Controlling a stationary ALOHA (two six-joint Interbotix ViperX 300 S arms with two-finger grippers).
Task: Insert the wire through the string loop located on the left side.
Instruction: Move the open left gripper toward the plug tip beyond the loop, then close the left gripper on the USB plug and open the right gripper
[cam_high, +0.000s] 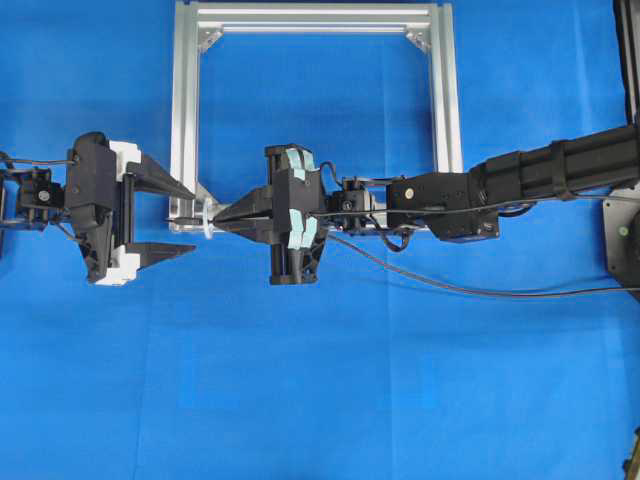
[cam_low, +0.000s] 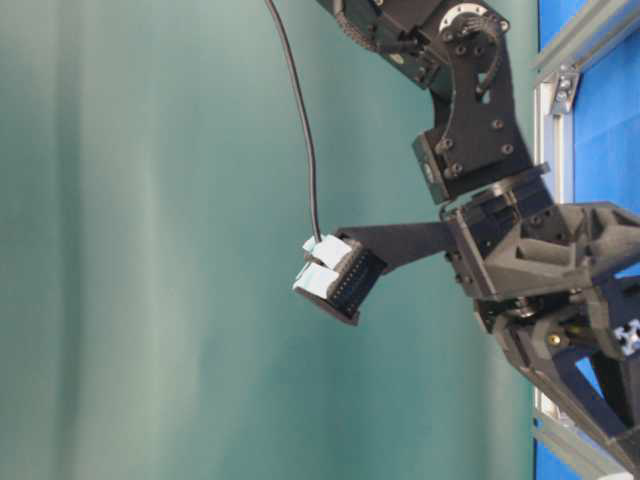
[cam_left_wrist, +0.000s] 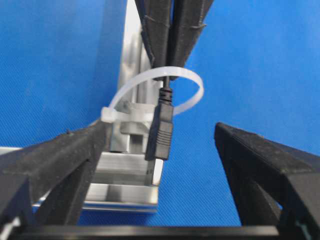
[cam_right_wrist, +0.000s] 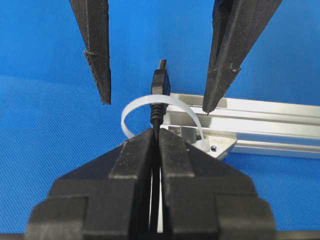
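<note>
From my remote station, I see the right pincer (cam_high: 218, 214) pressed together on the wire (cam_right_wrist: 156, 120), its two black fingers (cam_right_wrist: 132, 155) meeting just behind the plug. The plug (cam_left_wrist: 161, 131) has passed through the string loop (cam_left_wrist: 192, 87), a thin white band fixed to the lower left corner of the silver aluminium frame (cam_high: 445, 100). In the right wrist view the plug's tip stands clear on the far side of the loop, with the band arching over the cable's neck. In the left wrist view the plug hangs on the near side of the loop, pointing toward the camera.

The left pincer (cam_high: 185, 222) stands spread wide and holds nothing. Its two dark fingers (cam_left_wrist: 55, 165) flank the plug on either side without touching it; in the right wrist view their tips hang to the left and right of the plug, apart from it. In the overhead view the two pincers face each other across the frame's corner, tips near but not in contact.

Behind the right pincer, the wire trails away to the right across the blue table (cam_high: 300, 400) in a shallow curve. In the table-level view the cable rises from the taped side of the right pincer toward the top edge.
</note>
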